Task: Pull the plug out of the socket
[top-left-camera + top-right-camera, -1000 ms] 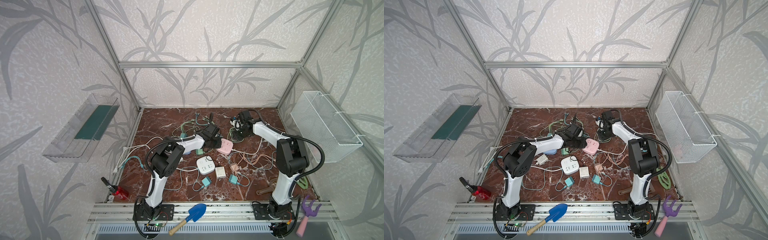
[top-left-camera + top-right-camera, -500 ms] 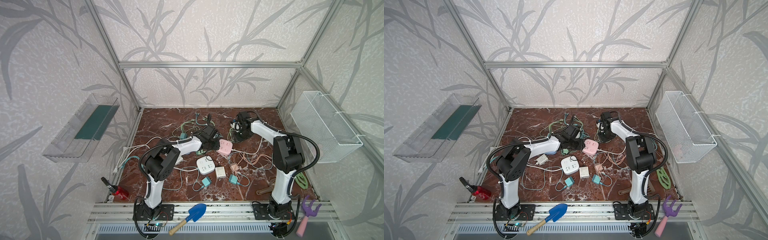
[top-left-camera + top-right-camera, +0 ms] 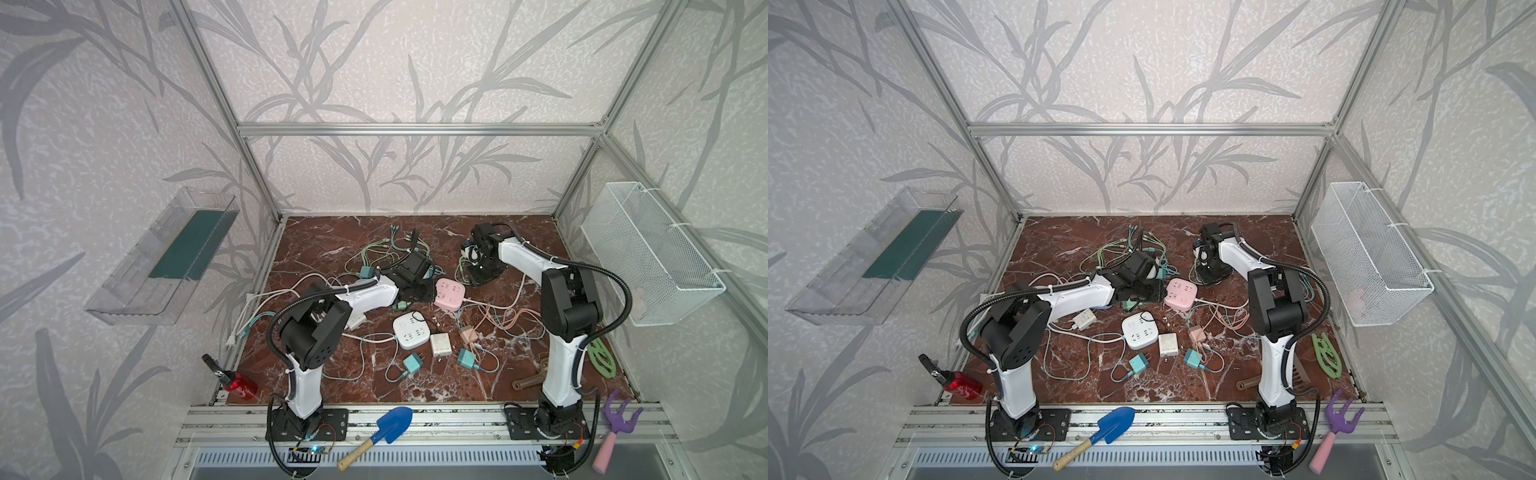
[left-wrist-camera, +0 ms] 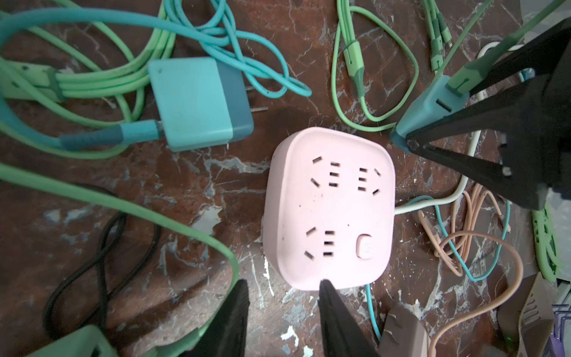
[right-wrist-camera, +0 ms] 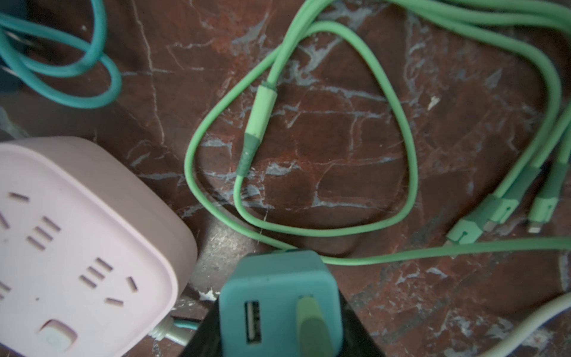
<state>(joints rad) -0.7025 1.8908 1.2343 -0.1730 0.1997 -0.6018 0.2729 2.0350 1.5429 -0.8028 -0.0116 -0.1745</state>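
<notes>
Black right end effector [image 5: 279,312] pinches teal plug [image 5: 272,278], off pink socket [image 4: 330,210], just beside its corner. Left end effector [image 4: 282,309] spread, one fingertip [image 4: 328,298] at socket edge. Green cable [image 5: 412,167] loops over red-brown marble bench [image 4: 185,197]; leaf-patterned walls [image 3: 374,62], aluminium frame [image 3: 415,129].

On the front rail lie a blue shovel [image 3: 394,419] and, well to its right, a purple rake [image 3: 620,417] with a pink handle. A red bottle [image 3: 240,384] lies at the floor's near left corner. A white wire basket [image 3: 648,249] hangs on the right wall, a clear tray [image 3: 129,286] on the left.
</notes>
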